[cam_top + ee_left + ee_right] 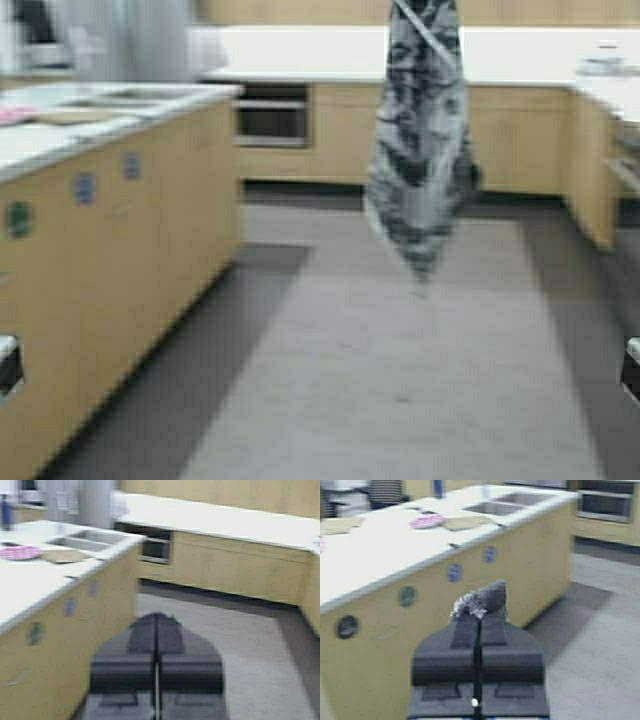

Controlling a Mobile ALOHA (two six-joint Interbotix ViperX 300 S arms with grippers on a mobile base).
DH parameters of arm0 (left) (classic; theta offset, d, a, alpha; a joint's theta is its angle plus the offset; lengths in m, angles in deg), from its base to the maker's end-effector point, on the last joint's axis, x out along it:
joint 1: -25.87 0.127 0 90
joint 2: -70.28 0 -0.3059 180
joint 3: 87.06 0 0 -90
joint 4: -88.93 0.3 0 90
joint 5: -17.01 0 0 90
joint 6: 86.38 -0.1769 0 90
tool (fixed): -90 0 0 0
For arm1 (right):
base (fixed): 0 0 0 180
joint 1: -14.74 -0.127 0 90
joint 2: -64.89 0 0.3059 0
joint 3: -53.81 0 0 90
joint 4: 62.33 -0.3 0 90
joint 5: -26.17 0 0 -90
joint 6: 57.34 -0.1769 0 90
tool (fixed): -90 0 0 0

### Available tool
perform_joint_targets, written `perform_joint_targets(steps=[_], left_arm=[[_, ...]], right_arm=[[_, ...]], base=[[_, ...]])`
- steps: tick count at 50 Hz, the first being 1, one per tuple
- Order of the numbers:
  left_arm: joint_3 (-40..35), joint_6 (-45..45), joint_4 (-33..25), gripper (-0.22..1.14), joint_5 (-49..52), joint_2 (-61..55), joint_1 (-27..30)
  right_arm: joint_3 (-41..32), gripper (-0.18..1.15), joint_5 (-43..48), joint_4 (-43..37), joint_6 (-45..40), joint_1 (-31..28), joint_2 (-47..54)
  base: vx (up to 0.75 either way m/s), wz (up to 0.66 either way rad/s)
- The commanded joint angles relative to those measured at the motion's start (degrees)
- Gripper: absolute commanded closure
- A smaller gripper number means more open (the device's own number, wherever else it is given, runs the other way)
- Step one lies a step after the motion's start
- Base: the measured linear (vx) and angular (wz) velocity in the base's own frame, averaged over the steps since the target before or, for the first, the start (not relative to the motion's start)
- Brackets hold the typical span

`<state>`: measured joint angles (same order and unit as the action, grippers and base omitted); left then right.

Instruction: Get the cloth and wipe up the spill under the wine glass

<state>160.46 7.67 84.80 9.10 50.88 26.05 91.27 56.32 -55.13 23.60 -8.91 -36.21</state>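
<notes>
The jaws of the right gripper (479, 617) are pressed together on a tuft of the cloth (481, 600), which bunches up just past the fingertips; in the high view the cloth (420, 140) hangs limp in mid-air over the grey floor (400, 380). The jaws of the left gripper (156, 625) are pressed together with nothing between them. Off to the side of both grippers runs a kitchen island (395, 555) with a white top, carrying a sink (85, 540), a pink plate (426, 521) and a brown paper sheet (62, 556). Beyond the jaws, wooden cabinets (235, 570) line the far wall.
</notes>
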Motion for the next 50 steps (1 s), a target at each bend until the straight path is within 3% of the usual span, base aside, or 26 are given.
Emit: perform_joint_targets(steps=[1,26,50], left_arm=[[-0.44,-0.09,-0.09,0.89,-0.18,-0.62,0.09],[-0.88,-0.26,-0.09,0.89,-1.76,-2.29,0.09],[-1.67,-0.62,-0.09,0.89,-5.10,-8.26,0.09]], right_arm=[[-0.79,0.91,1.05,-0.18,0.00,-0.09,-1.14],[-1.05,0.91,1.14,-0.44,-0.18,-0.09,-1.58],[-1.05,0.91,1.14,-0.35,0.26,-0.09,-3.43]], base=[[0.05,0.63],[0.06,0.57],[0.12,0.26]])
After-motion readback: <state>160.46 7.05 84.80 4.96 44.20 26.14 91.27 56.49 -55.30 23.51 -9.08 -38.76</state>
